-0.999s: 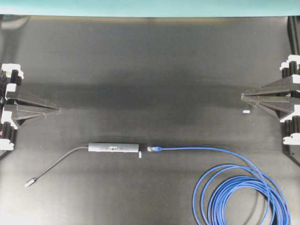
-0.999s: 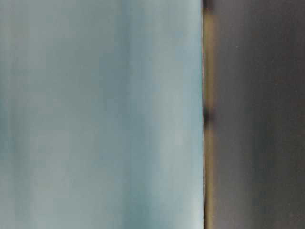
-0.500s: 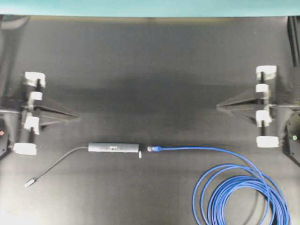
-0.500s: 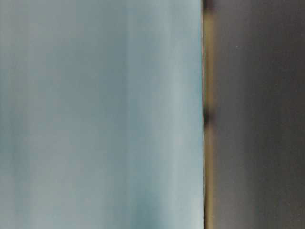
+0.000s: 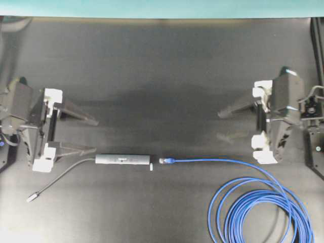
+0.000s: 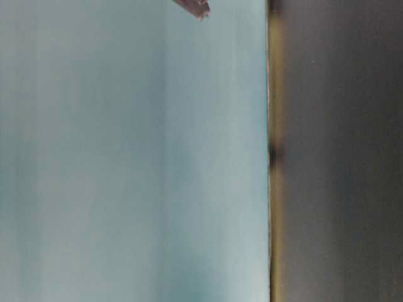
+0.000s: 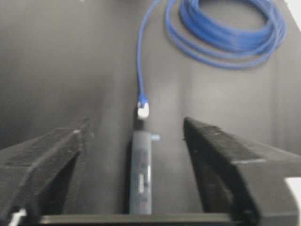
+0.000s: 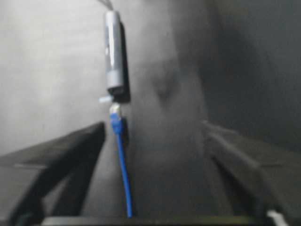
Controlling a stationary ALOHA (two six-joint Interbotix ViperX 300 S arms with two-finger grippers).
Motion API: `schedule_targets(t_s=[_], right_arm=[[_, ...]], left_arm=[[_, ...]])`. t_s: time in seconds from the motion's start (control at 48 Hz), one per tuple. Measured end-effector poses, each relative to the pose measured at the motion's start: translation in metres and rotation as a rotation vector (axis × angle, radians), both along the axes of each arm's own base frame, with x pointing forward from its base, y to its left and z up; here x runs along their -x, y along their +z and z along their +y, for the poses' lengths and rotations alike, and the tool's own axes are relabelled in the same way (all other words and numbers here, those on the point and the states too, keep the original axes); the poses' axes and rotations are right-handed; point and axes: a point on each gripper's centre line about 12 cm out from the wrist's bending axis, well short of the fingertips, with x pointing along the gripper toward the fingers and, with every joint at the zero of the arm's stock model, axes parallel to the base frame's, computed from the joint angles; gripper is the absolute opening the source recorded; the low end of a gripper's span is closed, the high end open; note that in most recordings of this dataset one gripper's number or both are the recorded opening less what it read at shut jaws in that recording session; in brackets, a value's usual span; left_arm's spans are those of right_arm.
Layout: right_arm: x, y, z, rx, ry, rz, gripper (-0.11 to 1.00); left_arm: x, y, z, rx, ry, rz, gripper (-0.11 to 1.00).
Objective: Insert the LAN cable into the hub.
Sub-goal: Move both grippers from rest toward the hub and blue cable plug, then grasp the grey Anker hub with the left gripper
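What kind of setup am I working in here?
Most likely a lab test bench for a two-arm robot, not a home or office. A plain black table backed by a teal wall, two facing end effectors, left and right, and only a hub and blue cable laid out.

left gripper point(image 5: 81, 135): jaws spread wide, empty, fingers pointing toward the table's middle | right gripper point(image 5: 232, 124): jaws spread wide, empty, facing the left one from across the table
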Motion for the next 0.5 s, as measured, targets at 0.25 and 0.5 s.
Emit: schedule_targets(t_s=[0.25, 0.5], right_arm=[[-0.007, -0.004, 0.002, -0.016, -0.002, 0.023, 0.82], [-0.013, -0.006, 0.003, -0.071, -0.028, 0.039, 0.82]], left_arm=[[0.002, -0.037, -0.004, 0.024, -0.018, -0.014, 0.69], [-0.011, -0.074, -0.012, 0.038, -0.047, 0.029, 0.69]])
